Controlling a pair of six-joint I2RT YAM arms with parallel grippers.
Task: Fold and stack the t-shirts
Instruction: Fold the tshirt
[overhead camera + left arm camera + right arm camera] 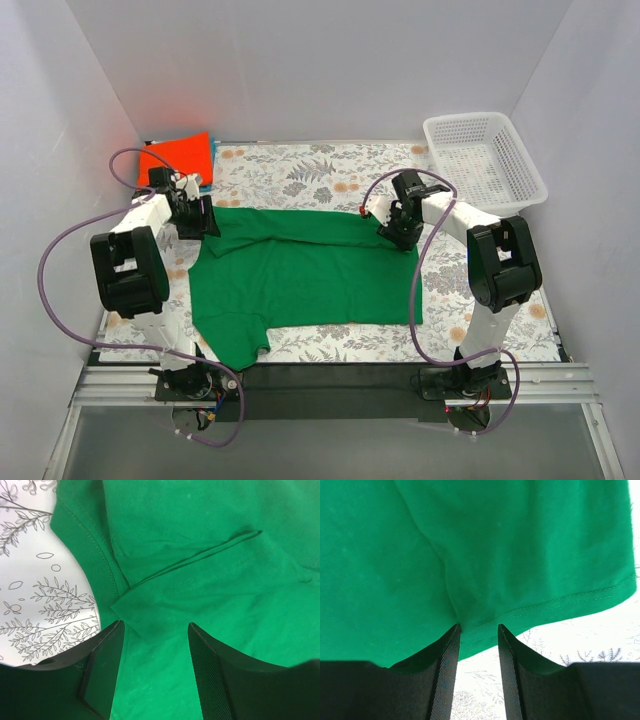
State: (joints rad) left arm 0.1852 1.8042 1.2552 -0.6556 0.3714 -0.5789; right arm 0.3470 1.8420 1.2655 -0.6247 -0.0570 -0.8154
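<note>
The bright green t-shirt (310, 270) lies spread across the middle of the floral tablecloth, one sleeve toward the near left. My left gripper (197, 216) is at its far left corner. In the left wrist view it (156, 625) is open, low over a folded sleeve hem (200, 582), with green cloth between the fingers. My right gripper (395, 230) is at the shirt's far right edge. In the right wrist view it (479, 626) is open, with the stitched hem (555, 602) just at its fingertips. The orange-red shirt (180, 155) lies folded at the back left. The blue shirt is not clearly seen.
A white plastic mesh basket (485, 160) stands at the back right corner. White walls close in the table on three sides. The floral tablecloth (320, 165) shows bare behind the green shirt and along the front edge.
</note>
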